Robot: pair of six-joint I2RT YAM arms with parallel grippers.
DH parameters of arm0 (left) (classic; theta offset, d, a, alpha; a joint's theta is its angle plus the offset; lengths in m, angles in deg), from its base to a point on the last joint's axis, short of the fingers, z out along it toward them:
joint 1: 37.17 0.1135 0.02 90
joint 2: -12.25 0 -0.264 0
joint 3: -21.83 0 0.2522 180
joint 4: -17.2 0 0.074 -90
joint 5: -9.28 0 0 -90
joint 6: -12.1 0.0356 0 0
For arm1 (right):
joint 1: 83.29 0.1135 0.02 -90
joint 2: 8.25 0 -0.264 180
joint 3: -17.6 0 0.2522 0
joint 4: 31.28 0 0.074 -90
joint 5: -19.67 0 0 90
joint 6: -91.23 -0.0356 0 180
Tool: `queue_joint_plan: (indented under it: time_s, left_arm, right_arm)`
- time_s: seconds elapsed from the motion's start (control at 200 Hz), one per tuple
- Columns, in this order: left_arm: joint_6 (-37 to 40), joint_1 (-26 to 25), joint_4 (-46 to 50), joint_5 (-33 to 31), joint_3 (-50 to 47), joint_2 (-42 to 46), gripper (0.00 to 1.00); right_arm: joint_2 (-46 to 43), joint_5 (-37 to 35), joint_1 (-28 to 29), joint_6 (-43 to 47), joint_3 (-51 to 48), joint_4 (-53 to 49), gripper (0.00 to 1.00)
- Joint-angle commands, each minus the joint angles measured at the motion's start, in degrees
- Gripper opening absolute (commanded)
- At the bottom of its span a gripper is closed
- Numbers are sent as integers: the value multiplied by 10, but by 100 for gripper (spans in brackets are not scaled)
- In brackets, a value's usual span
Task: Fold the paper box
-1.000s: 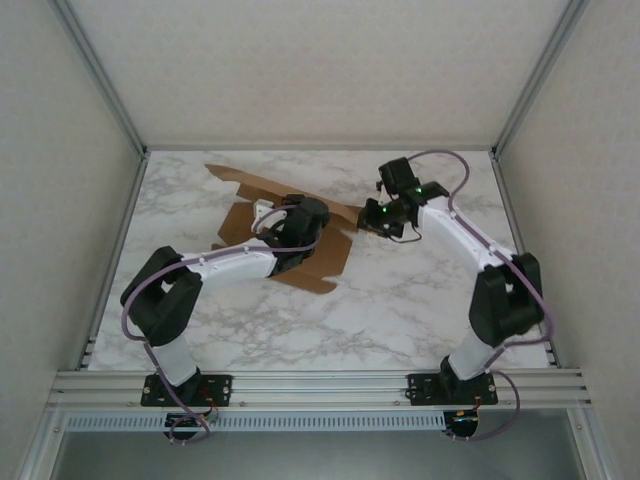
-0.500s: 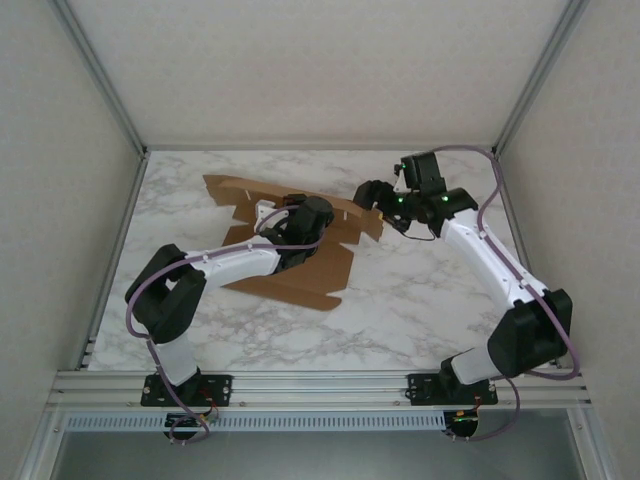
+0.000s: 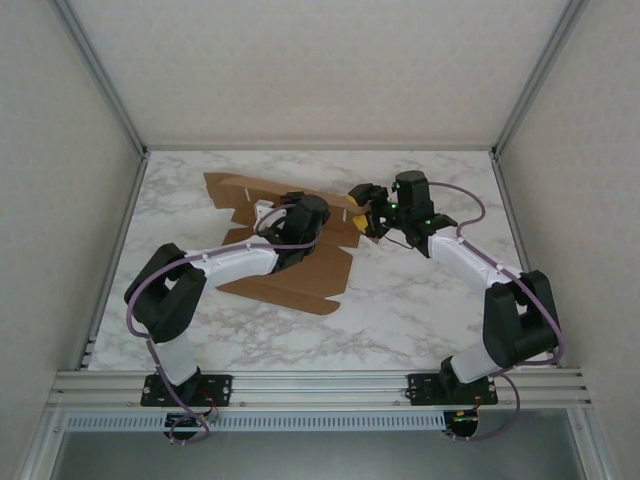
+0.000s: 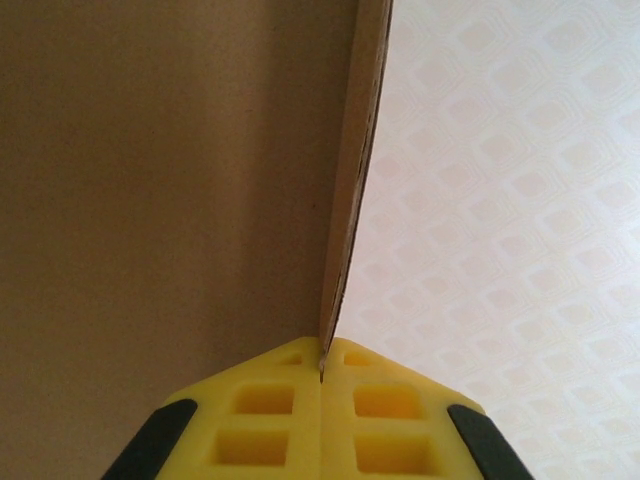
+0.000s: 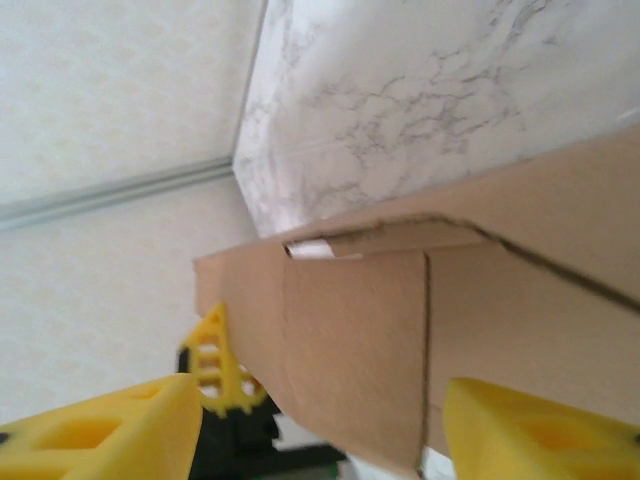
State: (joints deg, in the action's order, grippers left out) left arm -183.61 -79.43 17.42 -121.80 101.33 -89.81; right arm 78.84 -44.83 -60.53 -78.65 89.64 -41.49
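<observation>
The paper box point(image 3: 300, 278), a plain brown die-cut cardboard sheet with its flaps partly raised, lies left of centre on my marbled surface point(image 3: 420, 300). My left gripper point(image 4: 321, 365) is pinched tight on one cardboard edge. My right gripper point(image 5: 320, 425) stands wide, with a flap between its fingers.

Paper box point(image 3: 300, 285) on marble table point(image 3: 410, 310)

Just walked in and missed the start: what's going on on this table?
Two robot arms are folding a paper box on the marble table. The left pincer is shut on an edge of the cardboard. The right pincer is open, with a flap between its jaws. The box is not yet formed.
</observation>
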Motion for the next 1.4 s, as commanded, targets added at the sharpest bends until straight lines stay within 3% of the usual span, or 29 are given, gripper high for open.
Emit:
queue_joint_plan:
  time_s: [0.0,0.125,0.345,0.466,0.546,0.601,0.661,0.761,0.831,0.936,1.122,1.392]
  left_arm:
    - [-19,4,-12,6,-10,2,0]
    - [-24,8,-12,15,-10,0,0]
    - [-23,13,-22,23,-17,1,3]
    - [5,20,-59,36,-35,5,26]
    - [37,36,-95,69,-54,12,34]
    - [100,57,-160,116,-81,17,40]
    - [156,92,-220,210,-105,14,46]
    - [218,149,-250,374,-98,-12,47]
    - [264,173,-260,441,-89,-25,46]
    - [323,190,-293,496,-108,-11,47]
    - [365,219,-320,534,-152,27,51]
    - [320,274,-449,623,-179,-7,49]
  right_arm:
    - [11,-15,1,-53,-10,94,48]
    - [15,-33,2,-61,-15,88,26]
    - [14,-53,2,-64,-28,84,0]
    - [15,-60,2,-65,-32,79,0]
    - [17,-60,1,-64,-32,80,0]
    - [19,-59,1,-63,-30,79,0]
    - [21,-57,1,-60,-28,76,0]
    - [24,-52,1,-56,-26,77,0]
    - [27,-48,1,-53,-24,77,0]
    - [26,-47,2,-49,-24,74,0]
    - [19,-45,2,-35,-20,61,0]
    - [19,-39,1,-23,-15,53,0]
